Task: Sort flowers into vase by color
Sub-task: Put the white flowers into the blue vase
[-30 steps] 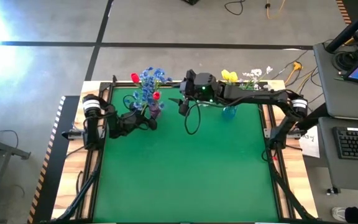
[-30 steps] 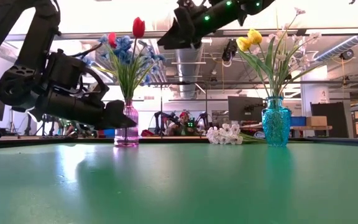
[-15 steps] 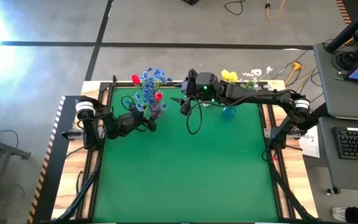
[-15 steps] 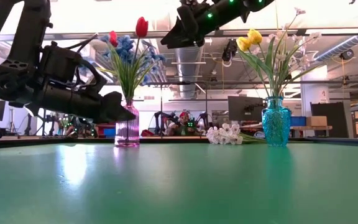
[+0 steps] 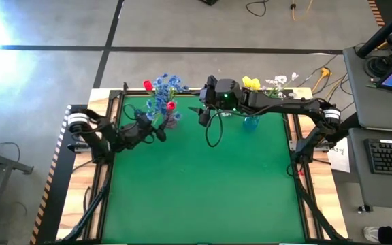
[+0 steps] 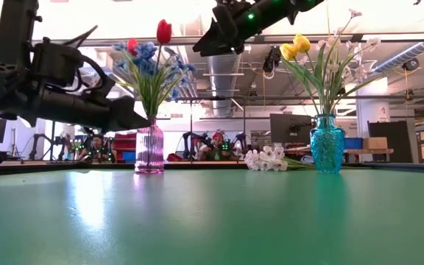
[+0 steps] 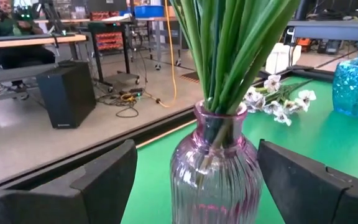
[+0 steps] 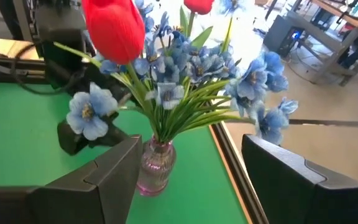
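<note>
A pink ribbed glass vase [image 6: 150, 151] stands at the table's far left, holding blue flowers [image 8: 191, 62] and red tulips [image 6: 164, 32]. A teal vase [image 6: 327, 145] at the far right holds yellow tulips [image 6: 297, 46] and white sprays. One white spray [image 6: 265, 158] lies on the mat beside the teal vase. My left gripper [image 7: 191, 186] is open and level just left of the pink vase, its fingers standing apart from the glass. My right gripper [image 8: 197, 174] is open, high above the mat, right of the bouquet.
The green mat [image 5: 203, 190] lies bare from the vases to the near edge. A black cable loop [image 5: 211, 133] hangs from my right arm. A desk with a keyboard [image 5: 390, 155] stands past the table's right edge. People sit in the room behind [image 6: 216, 146].
My left gripper has risen and drawn back a little toward the table's left edge, away from the pink vase, staying open. The vases and flowers have kept their places.
</note>
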`<state>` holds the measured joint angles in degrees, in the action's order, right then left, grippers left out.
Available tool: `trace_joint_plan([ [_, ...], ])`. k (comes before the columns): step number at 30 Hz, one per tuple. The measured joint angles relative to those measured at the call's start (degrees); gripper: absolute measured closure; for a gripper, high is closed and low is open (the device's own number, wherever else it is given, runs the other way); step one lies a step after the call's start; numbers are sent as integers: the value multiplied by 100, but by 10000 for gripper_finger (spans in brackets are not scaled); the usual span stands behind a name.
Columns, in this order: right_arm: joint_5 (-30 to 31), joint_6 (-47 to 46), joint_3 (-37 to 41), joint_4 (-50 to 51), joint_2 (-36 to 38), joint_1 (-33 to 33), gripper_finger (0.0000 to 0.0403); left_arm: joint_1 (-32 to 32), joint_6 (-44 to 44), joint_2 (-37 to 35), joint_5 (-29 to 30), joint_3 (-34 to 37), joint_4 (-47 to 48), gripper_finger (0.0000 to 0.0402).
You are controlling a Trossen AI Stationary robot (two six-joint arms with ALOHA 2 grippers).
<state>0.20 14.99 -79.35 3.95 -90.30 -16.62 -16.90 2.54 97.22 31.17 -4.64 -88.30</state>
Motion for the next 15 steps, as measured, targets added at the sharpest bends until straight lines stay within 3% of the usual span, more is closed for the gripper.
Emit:
trace_joint_plan([
  [11, 356, 99, 0, 676, -11, 17, 133, 15, 279, -478, -203, 296, 39, 86],
  [15, 963, 403, 0, 1073, -9, 111, 133, 114, 313, -649, -218, 374, 71, 86],
])
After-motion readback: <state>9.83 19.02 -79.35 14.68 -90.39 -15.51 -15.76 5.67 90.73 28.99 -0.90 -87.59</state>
